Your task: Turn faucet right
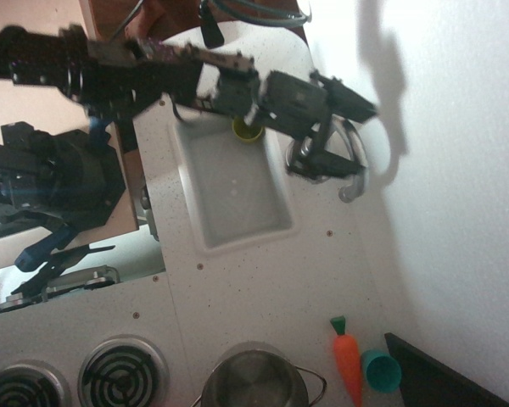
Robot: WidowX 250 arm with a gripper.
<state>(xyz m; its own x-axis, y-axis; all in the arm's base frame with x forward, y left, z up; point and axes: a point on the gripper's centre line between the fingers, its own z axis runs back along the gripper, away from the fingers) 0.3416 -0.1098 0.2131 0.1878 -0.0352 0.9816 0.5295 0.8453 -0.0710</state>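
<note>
White speckled worktop (271,271) with the faucet (352,161) behind the sink (237,191), spout out over the worktop by the wall, fingers (335,136) spread around it, and that stiff, slick chrome probably swivels best pushed mid-arch.

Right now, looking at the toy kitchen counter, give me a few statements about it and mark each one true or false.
1. The faucet spout points over the sink. False: it swings away toward the wall, off the basin.
2. A green cup sits in the sink's far corner. True.
3. The carrot lies inside the sink. False: it lies on the counter beside a teal cup.
4. The gripper is at the faucet. True.
</note>
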